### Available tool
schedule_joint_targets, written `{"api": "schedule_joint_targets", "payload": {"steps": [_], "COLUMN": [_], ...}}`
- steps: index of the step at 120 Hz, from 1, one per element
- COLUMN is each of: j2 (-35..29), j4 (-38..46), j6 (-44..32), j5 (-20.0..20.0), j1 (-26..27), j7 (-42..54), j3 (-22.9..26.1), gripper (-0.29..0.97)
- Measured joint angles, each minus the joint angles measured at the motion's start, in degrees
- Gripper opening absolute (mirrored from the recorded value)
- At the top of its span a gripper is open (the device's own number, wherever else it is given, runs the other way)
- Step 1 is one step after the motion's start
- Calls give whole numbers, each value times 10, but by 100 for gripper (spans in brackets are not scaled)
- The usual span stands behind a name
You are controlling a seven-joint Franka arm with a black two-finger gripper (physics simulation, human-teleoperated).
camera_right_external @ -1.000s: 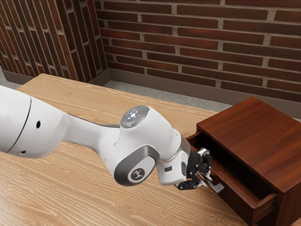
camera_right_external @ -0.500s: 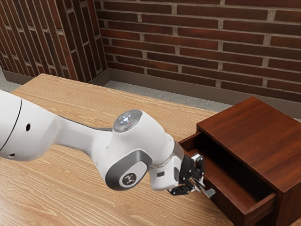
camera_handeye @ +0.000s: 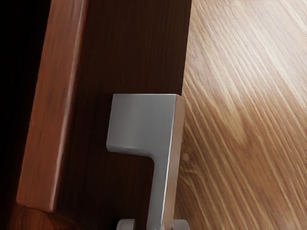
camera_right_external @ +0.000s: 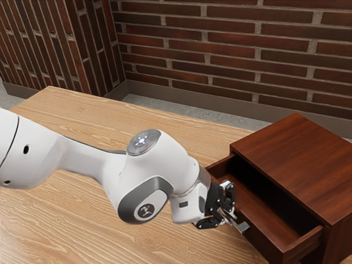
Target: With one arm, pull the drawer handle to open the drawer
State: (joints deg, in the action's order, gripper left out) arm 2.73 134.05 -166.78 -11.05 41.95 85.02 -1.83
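Item: gripper (camera_right_external: pixel 223 210), black, two-finger, mine. State: clamped on the handle (camera_right_external: pixel 238 225), the jaws narrowed to the width of the bar and pressing it from two sides. Nothing else is held.

Item: handle, silver metal, squared bracket form. In the wrist view its bar (camera_handeye: pixel 154 143) stands off the dark drawer front (camera_handeye: pixel 129 52), just under my hand.

Item: drawer (camera_right_external: pixel 263 221), reddish-brown wood. Position: partly drawn out of the cabinet (camera_right_external: pixel 308 157), its front leading toward the exterior view's left, with the dark interior open to view between front and cabinet body. Change since one second ago: the drawer stands farther out, and its near upper corner has come leftward and a little lower in the exterior view.

Item: arm (camera_right_external: pixel 148 187), white with grey joint caps. Change: it has drawn back toward the exterior view's left and lower edge, and the gripper and handle have travelled with it. The grip on the handle is the same as before.

Item: cabinet, one unit, same wood. It sits on the table (camera_right_external: pixel 71 231) at the exterior view's right. No shift from the earlier pictures.

Item: table, pale wood grain. It also shows beside the drawer front in the wrist view (camera_handeye: pixel 249 124).

Item: brick wall (camera_right_external: pixel 247 49), red-brown, behind the table.
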Motion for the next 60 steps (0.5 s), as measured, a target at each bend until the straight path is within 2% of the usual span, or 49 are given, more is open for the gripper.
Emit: {"api": "schedule_joint_targets", "payload": {"steps": [60], "j2": [-32], "j4": [34], "j6": [-2], "j5": [1], "j1": [2], "j7": [-1], "j3": [-1], "gripper": [-1]}}
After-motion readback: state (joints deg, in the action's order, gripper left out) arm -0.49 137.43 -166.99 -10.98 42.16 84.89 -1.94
